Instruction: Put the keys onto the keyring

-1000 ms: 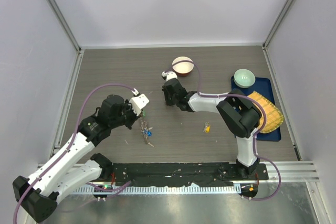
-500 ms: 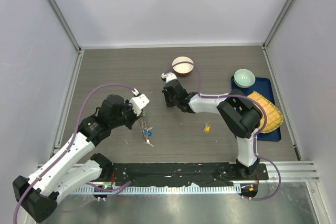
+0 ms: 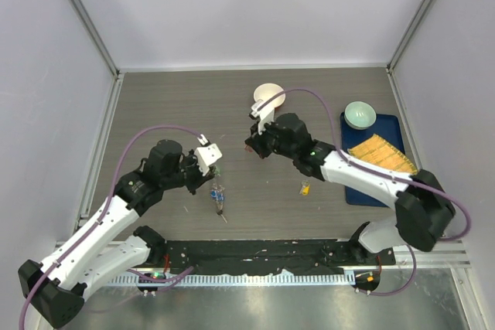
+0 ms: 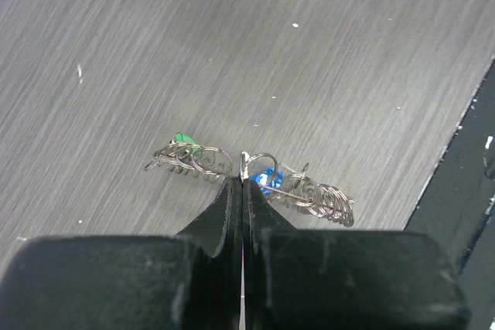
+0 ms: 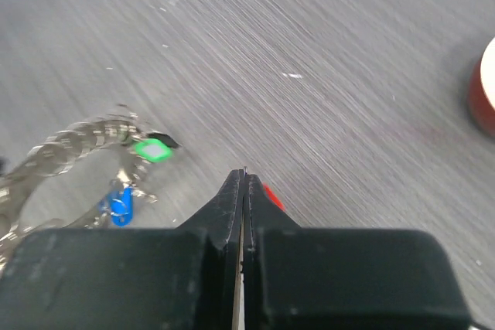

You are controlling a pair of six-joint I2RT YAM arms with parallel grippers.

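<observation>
Top external view: the left gripper [image 3: 213,174] is over the surface left of centre, toward the near edge, with the keyring [image 3: 218,195] at its tip. The right gripper [image 3: 254,147] is near the middle of the surface. A yellow-headed key [image 3: 305,188] lies apart, right of centre toward the near edge. A red-and-cream bowl [image 3: 268,96] stands toward the far edge. A blue tray [image 3: 360,191] along the right edge carries a pale green bowl [image 3: 360,114] and a yellow cloth [image 3: 380,154].

Left wrist view: the jaws of the left gripper [image 4: 243,183] are pressed together with a thin loop of the keyring [image 4: 309,195] pinched between their tips. The ring is seen edge-on, its coiled silvery pieces spreading to both sides. A green-headed key [image 4: 183,139] and a blue-headed key [image 4: 267,178] sit on it.

Right wrist view: the jaws of the right gripper [image 5: 244,179] are closed, holding a red-headed key [image 5: 271,196] whose head juts out just beside the fingertips. The keyring [image 5: 73,141] curves in at the left, with the green-headed key [image 5: 152,148] and blue-headed key [image 5: 117,205]. The red-and-cream bowl [image 5: 483,90] shows at the right edge.
</observation>
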